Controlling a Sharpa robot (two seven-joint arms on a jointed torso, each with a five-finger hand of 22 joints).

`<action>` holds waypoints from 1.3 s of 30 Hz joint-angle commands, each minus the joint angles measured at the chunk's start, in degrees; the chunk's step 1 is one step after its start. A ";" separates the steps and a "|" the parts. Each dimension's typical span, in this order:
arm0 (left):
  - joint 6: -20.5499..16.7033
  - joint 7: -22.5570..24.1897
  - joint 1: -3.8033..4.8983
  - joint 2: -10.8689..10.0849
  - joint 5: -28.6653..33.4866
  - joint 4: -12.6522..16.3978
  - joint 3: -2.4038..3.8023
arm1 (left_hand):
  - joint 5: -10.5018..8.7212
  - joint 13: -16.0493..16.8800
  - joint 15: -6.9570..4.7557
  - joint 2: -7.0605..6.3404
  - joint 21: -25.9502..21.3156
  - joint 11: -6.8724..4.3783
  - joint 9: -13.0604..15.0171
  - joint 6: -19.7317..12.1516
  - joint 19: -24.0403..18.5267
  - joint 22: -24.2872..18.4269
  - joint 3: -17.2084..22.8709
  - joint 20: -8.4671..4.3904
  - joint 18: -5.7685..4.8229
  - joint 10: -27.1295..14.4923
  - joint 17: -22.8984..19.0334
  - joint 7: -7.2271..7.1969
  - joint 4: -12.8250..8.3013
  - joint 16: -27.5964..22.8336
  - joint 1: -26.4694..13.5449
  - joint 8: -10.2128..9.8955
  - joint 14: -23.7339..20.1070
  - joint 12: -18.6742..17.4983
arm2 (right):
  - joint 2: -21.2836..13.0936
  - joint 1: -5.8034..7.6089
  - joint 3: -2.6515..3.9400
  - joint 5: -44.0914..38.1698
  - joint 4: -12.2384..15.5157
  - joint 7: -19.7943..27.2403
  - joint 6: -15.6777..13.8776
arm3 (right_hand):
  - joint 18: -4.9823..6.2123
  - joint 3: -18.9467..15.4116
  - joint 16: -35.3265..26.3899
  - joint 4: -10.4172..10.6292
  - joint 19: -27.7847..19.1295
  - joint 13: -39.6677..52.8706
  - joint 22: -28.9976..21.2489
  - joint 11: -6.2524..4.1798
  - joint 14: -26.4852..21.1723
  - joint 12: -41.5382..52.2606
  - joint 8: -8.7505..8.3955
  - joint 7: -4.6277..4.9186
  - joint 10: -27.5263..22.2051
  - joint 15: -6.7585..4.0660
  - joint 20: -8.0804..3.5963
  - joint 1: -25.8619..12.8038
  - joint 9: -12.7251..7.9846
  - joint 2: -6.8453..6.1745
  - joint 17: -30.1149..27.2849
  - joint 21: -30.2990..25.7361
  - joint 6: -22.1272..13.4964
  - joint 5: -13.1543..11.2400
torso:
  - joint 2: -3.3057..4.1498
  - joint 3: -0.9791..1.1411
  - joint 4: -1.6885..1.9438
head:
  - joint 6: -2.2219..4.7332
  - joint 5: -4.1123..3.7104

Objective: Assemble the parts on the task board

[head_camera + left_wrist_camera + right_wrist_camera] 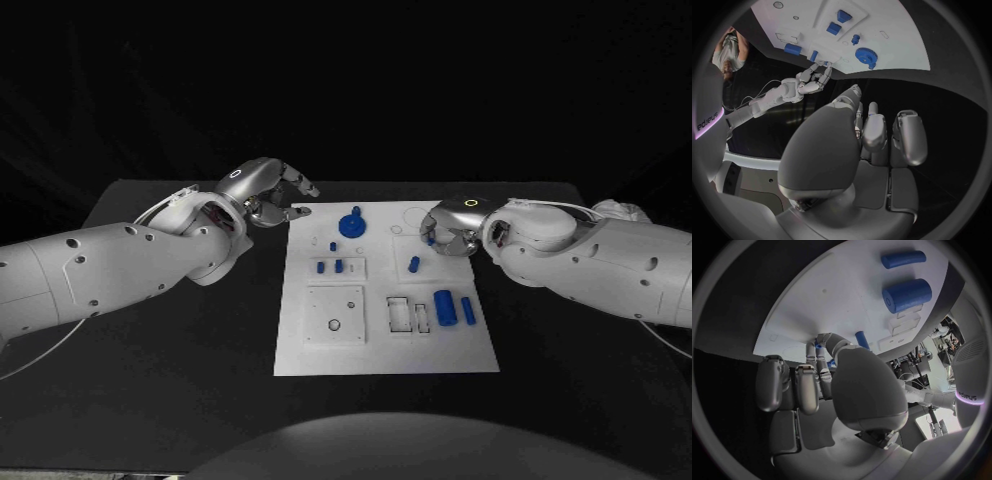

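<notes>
Two white robot arms reach in from either side of a black table [173,340], meeting near the far end of a white task board [387,355] that lies in the middle. The left hand [267,192] hovers just off the board's far left corner, fingers apart and loosely curled, holding nothing. The right hand [450,232] sits over the board's far right area, fingertips pointing down at the surface. Whether it grips anything cannot be told; the wrist view shows a glimpse of blue by its fingertips [820,347].

On the board, a blue gear [352,222] lies near the far edge. Small blue pegs [330,266] stand left of centre, and a short blue pin [414,264] lies close beside the right hand. A large blue cylinder [446,306] and a slimmer blue rod [469,310] lie side by side toward the right. The room behind is dark.
</notes>
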 commanded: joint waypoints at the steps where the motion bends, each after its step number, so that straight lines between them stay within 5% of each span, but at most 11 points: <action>1: 1.25 -0.16 -0.04 0.20 0.26 -0.03 0.04 | 0.33 -0.10 0.17 0.07 -0.24 0.05 -0.06 -0.08 1.57 10.77 0.33 0.32 -0.35 0.34 -0.10 0.43 -0.04 -0.34 0.43 -0.31 -0.11 -0.19 | 0.08 -0.41 -0.08 -0.11 -0.44 0.31 -0.59 | -0.88 0.30 -0.06 -0.52 0.01 -0.16 10.45 0.01 0.59 0.38 0.39 0.19 0.82 -0.34 -0.41 0.23 0.68 0.47 5.13 0.34 0.57 -0.25 | -0.02 0.00 0.00 | -0.01 0.15; 14: 1.67 -0.55 -0.22 0.61 0.26 -0.33 0.04 | 0.52 -0.33 0.26 0.27 -0.34 0.15 -0.09 0.04 1.52 10.76 0.59 0.40 -0.34 0.67 -0.44 0.55 -0.02 -0.57 0.24 -0.38 -0.24 -0.22 | 0.15 -1.27 -0.08 -0.11 -1.36 0.87 -6.30 | -0.82 0.61 -1.16 -1.81 -0.17 -0.41 10.35 -0.21 -0.14 1.51 2.09 0.65 4.58 -0.49 -0.59 0.23 4.52 1.84 3.30 0.08 1.68 -2.42 | -0.08 -0.01 -0.04 | -0.01 0.33; 26: 2.29 -0.58 -0.37 0.69 0.26 -0.57 0.03 | 0.54 -0.57 0.32 0.38 -0.75 0.15 -0.16 0.06 1.38 10.66 0.92 0.47 -0.26 1.17 -1.02 0.65 -0.07 -0.98 0.25 -0.52 -0.46 -0.19 | -1.39 -1.22 -0.08 0.60 -0.23 1.61 -10.70 | -0.85 -0.82 -1.31 -1.25 0.01 -0.94 10.37 -0.82 -0.03 1.79 3.49 0.01 6.88 -0.81 -0.82 -1.60 7.70 2.01 2.92 0.14 3.12 -5.64 | -0.12 -0.06 -0.07 | -0.01 0.69; 39: 3.34 -0.86 -0.44 0.96 0.26 -0.97 0.00 | 0.46 -0.72 0.35 0.29 -1.01 0.16 -0.21 -0.05 1.28 10.60 1.06 0.51 -0.21 1.29 -1.33 0.74 -0.11 -1.21 0.31 -0.65 -0.62 -0.25 | -4.72 1.85 -0.08 0.96 3.85 0.47 -11.36 | -0.90 -0.91 -1.32 -1.28 0.17 -1.01 10.44 -0.83 -0.01 1.72 3.52 -0.05 6.92 -0.87 -0.86 -1.64 7.87 1.85 2.89 0.35 3.18 -5.70 | -0.12 -0.07 0.01 | -0.01 0.79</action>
